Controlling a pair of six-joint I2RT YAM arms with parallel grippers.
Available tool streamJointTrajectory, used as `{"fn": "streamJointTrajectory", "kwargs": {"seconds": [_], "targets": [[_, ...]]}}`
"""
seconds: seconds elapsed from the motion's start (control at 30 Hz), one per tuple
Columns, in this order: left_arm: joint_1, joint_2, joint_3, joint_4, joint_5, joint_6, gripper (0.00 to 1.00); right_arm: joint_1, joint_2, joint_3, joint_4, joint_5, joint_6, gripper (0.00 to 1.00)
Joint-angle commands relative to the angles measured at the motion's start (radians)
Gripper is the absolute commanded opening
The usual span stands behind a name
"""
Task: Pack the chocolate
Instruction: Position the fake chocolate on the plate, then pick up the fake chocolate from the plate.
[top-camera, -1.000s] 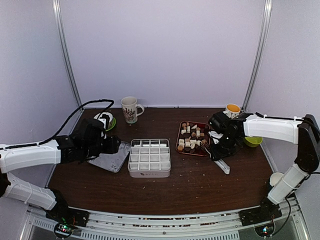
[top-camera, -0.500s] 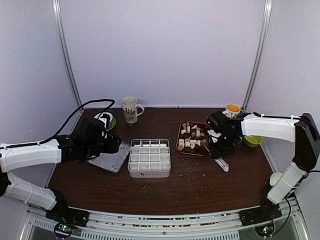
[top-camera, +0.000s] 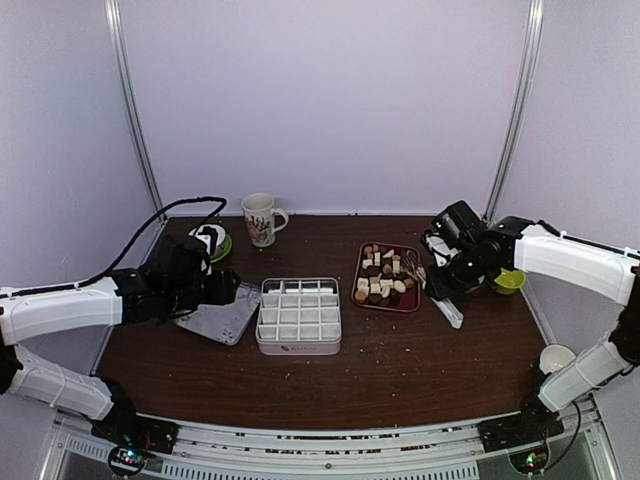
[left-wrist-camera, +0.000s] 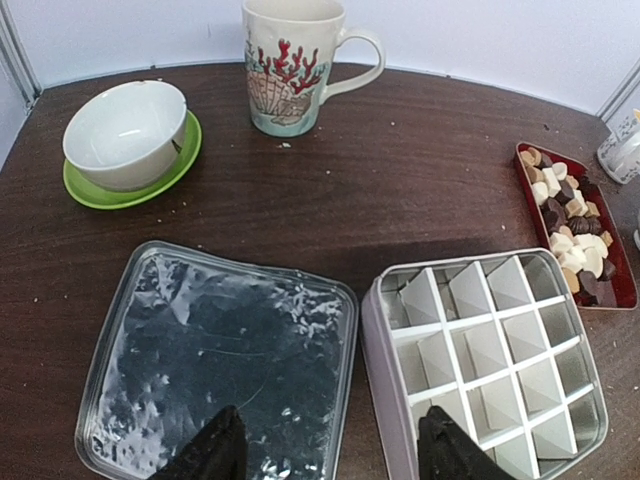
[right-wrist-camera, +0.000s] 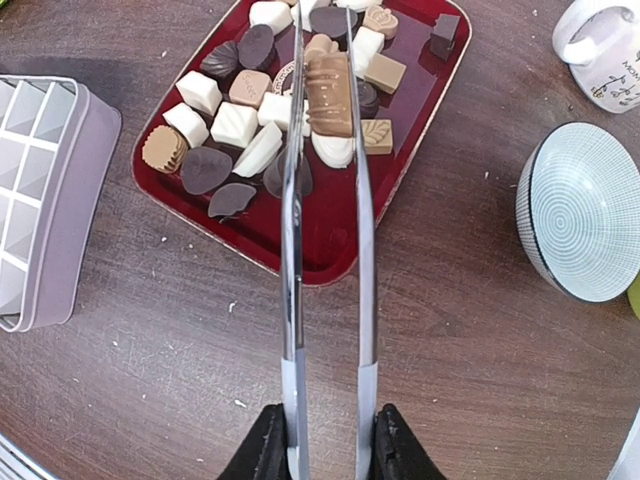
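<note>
The chocolate (right-wrist-camera: 232, 125), several dark, tan and white pieces, lies in a red tray (right-wrist-camera: 300, 262), which also shows in the top view (top-camera: 358, 296). My right gripper (right-wrist-camera: 330, 445) is shut on white-handled metal tongs (right-wrist-camera: 292, 300). The tongs reach over the tray with a ridged tan chocolate (right-wrist-camera: 328, 95) pinched between the blades. In the top view the right gripper (top-camera: 442, 280) is at the tray's right edge. The white divided box (top-camera: 298, 315) stands at centre with its cells empty. My left gripper (left-wrist-camera: 330, 455) is open over the gap between a clear lid (left-wrist-camera: 220, 360) and the box (left-wrist-camera: 490, 370).
A shell-pattern mug (top-camera: 260, 218) and a white bowl on a green saucer (top-camera: 210, 240) stand at the back left. A printed cup (top-camera: 465, 220), a green bowl (top-camera: 507, 282) and a striped bowl (right-wrist-camera: 585, 210) are right of the tray. A white cup (top-camera: 552, 357) is at the near right.
My right arm has drawn back to the right and its wrist has risen, with the tongs still over the tray. The left arm has not moved.
</note>
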Motion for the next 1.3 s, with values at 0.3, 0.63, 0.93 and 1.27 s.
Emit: {"fn": "streamJointTrajectory", "kwargs": {"seconds": [0.3,0.63,0.93,1.27], "targets": [[0.162,-0.091,-0.055,0.038,0.117,0.098,0.71,-0.003,-0.055,-0.04,0.079,-0.071,-0.015,0.26],[0.247,-0.092,-0.074,0.081,0.158,0.223,0.98,0.0,0.053,-0.028,-0.01,-0.043,-0.03,0.35],[0.255,-0.08,-0.06,0.081,0.138,0.242,0.98,0.017,0.081,-0.039,0.011,-0.055,-0.033,0.43],[0.261,-0.077,-0.057,0.064,0.114,0.241,0.98,0.026,0.111,-0.03,-0.036,0.02,-0.023,0.43]]}}
